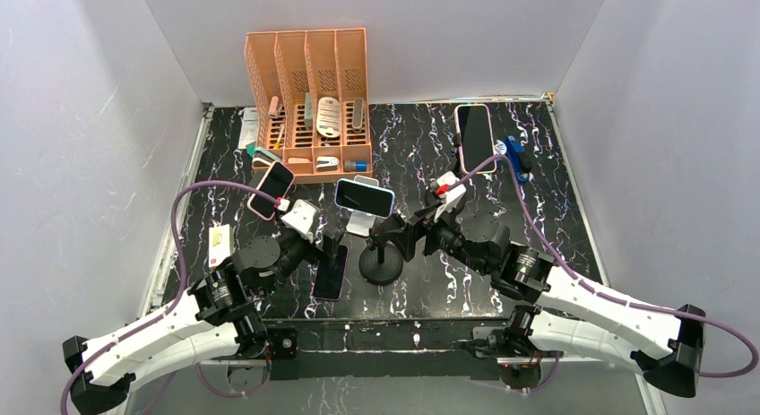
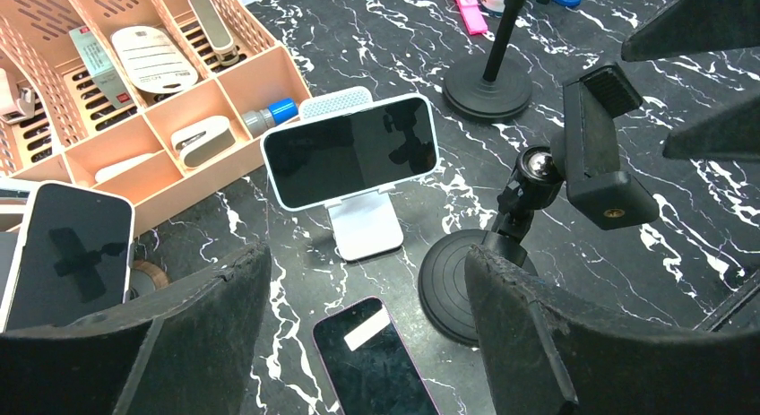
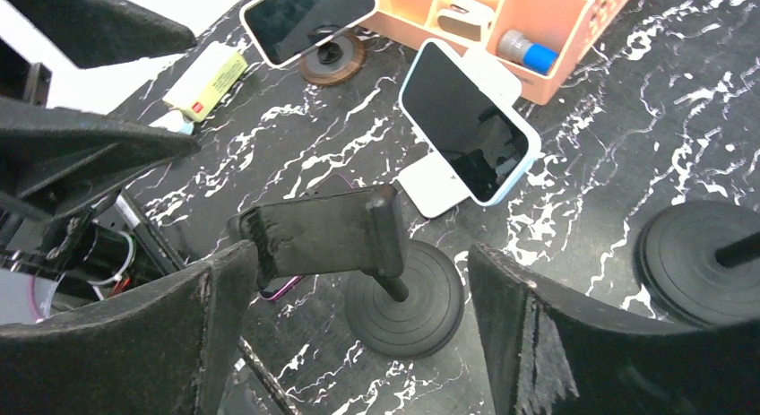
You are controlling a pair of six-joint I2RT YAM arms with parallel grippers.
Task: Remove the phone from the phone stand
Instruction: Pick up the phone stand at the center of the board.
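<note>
Left gripper (image 2: 366,258) and right gripper (image 3: 358,254) both gape empty; black clamp-top phone stand (image 1: 381,265) sits between them, dark pink-edged phone (image 1: 330,272) flat at its nine o'clock.

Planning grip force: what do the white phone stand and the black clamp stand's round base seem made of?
White phone stand: smooth matte plastic or painted metal, evenly dull, no glare. Round base: black matte plastic or coated metal, showing fine concentric ridges.
</note>
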